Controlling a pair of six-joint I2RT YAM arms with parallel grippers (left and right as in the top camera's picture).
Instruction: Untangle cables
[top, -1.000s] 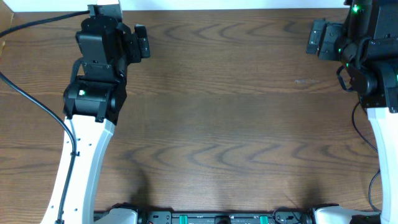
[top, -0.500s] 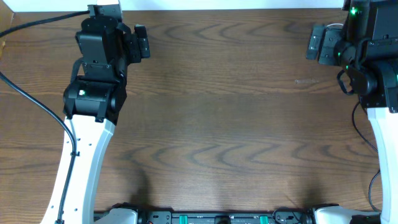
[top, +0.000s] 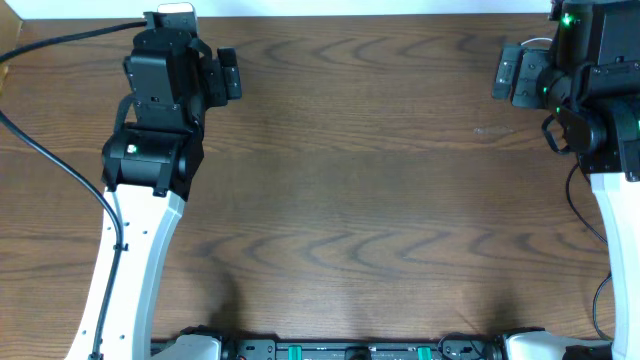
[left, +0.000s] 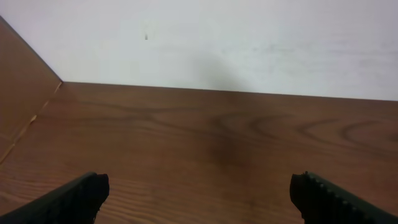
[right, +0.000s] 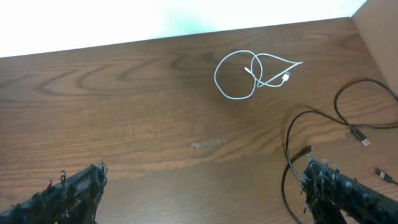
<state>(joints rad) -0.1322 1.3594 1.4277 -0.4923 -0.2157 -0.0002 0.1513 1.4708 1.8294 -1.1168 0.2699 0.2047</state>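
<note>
A thin white looped cord (right: 254, 76) lies apart from the thin black cords (right: 288, 142). My left fingers (left: 74, 196) and right fingers (right: 68, 190) gape empty. Untangling looks done, so I'd just retreat.

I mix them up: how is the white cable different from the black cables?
The white cable is curled into small loops; the black cables sprawl in wide curves. The white cable lies farther off; the black cables run beside the right pincer. All are thin and lie on the table.

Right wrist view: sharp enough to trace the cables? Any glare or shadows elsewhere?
Right wrist: sharp; white cable and black cables all crisp against the wood, wall blown out white. Left wrist: slightly soft, a dim shadow patch on the table. Overhead: even light, no glare, grain clear.
</note>
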